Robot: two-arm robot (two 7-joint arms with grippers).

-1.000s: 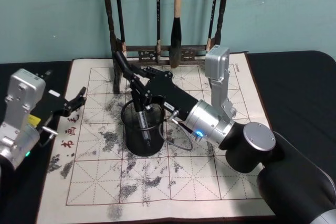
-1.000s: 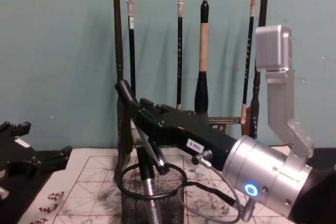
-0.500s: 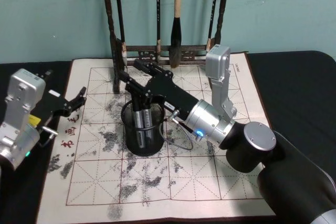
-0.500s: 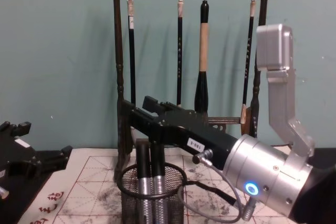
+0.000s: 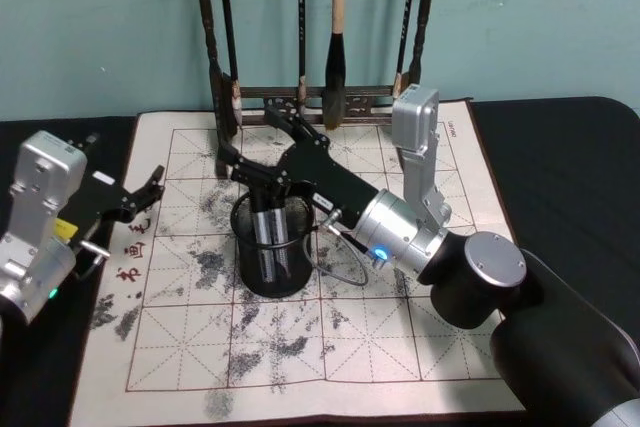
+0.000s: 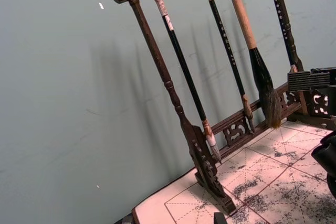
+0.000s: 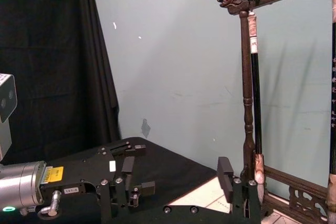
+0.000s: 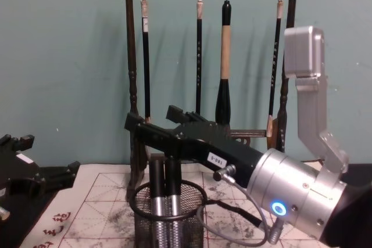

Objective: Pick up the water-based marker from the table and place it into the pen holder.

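Observation:
The black wire-mesh pen holder (image 5: 268,257) (image 8: 168,222) stands on the ink-smudged grid mat of the table (image 5: 420,347). Two black-and-silver markers stand upright side by side inside it. One of them is the water-based marker (image 5: 264,237) (image 8: 156,201); I cannot tell which. My right gripper (image 5: 250,134) (image 8: 152,117) hovers just above the holder's rim, open, with nothing between its fingers. My left gripper (image 5: 148,190) (image 7: 134,169) rests open at the mat's left edge, well apart from the holder.
A tall dark wooden brush rack (image 5: 320,97) (image 8: 133,85) (image 6: 178,114) with several hanging brushes stands close behind the holder and the right gripper. Black tabletop (image 5: 560,167) lies to the right of the mat.
A second ago the right gripper held a marker tilted over the holder. It has let go: the marker dropped upright beside the other, and the fingers spread and rose a little.

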